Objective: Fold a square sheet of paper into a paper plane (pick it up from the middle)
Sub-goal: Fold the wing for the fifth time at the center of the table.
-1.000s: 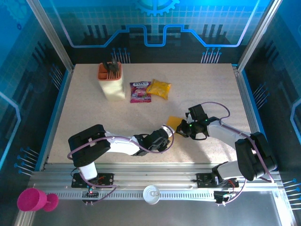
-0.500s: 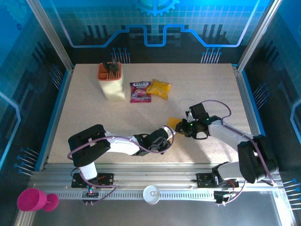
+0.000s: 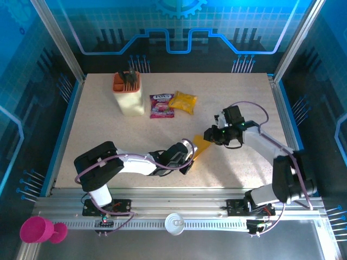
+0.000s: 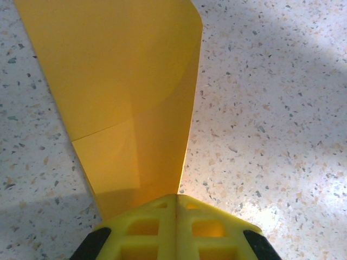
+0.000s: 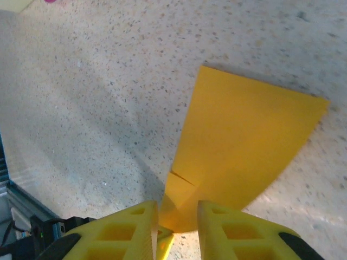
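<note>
While the left gripper [image 4: 176,197] clamps shut on one end of the folded sheet of paper [image 4: 124,81], we see the right gripper [image 5: 178,208] slightly parted in the air above the paper; both arms reach low over the table [image 3: 108,124].

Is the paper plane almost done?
Not yet. Done: the paper is folded over, with a crease showing. In hand: the left claw pinches one end, and the right claw stands open above the paper. Left: the pointed nose and wings are not shaped.
</note>
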Motion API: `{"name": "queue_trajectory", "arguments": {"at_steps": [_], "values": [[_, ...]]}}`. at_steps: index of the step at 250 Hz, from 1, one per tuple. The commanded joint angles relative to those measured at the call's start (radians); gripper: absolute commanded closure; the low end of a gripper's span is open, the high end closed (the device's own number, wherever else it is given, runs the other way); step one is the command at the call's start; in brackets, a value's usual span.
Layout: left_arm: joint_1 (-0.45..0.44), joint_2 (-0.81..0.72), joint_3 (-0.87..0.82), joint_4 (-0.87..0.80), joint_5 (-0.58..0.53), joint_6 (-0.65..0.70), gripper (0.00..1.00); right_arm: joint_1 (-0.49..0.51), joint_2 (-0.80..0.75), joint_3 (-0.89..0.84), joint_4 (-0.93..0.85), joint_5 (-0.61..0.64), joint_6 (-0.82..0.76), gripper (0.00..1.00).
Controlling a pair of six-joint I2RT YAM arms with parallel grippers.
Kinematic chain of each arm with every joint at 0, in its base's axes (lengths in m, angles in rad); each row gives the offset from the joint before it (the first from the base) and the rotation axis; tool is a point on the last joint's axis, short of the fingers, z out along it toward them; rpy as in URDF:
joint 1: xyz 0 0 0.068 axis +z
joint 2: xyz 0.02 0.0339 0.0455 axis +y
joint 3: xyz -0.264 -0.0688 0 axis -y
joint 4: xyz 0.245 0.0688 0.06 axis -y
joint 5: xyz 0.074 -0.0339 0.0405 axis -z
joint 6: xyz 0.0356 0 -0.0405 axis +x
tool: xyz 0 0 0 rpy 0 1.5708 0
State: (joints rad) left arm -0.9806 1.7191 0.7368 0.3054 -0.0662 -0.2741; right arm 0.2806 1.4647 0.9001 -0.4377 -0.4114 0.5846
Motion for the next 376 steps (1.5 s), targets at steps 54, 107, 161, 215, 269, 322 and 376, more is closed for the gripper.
{"name": "queue_trajectory", "arguments": {"at_steps": [54, 107, 161, 215, 269, 322, 376], "values": [[0.016, -0.028, -0.022, 0.036, 0.062, -0.037, 1.0, 0.053, 0.274, 0.19, -0.059, -0.148, -0.204, 0.84], [0.023, -0.033, -0.054, 0.073, 0.055, -0.061, 1.0, 0.078, 0.392, 0.224, -0.054, -0.137, -0.213, 0.9], [0.028, -0.047, -0.072, 0.093, 0.057, -0.077, 1.0, 0.078, 0.448, 0.216, -0.038, -0.114, -0.213, 0.92], [0.043, -0.055, -0.085, 0.113, 0.049, -0.085, 1.0, 0.078, 0.491, 0.198, -0.034, -0.081, -0.22, 0.94], [0.052, -0.051, -0.083, 0.106, 0.052, -0.074, 1.0, 0.078, 0.517, 0.175, -0.018, -0.06, -0.217, 0.96], [0.056, -0.039, -0.091, 0.113, 0.046, -0.073, 1.0, 0.078, 0.534, 0.169, -0.013, -0.052, -0.217, 0.97], [0.059, -0.027, -0.108, 0.135, 0.033, -0.078, 1.0, 0.079, 0.54, 0.167, -0.016, -0.043, -0.219, 0.97]]}}
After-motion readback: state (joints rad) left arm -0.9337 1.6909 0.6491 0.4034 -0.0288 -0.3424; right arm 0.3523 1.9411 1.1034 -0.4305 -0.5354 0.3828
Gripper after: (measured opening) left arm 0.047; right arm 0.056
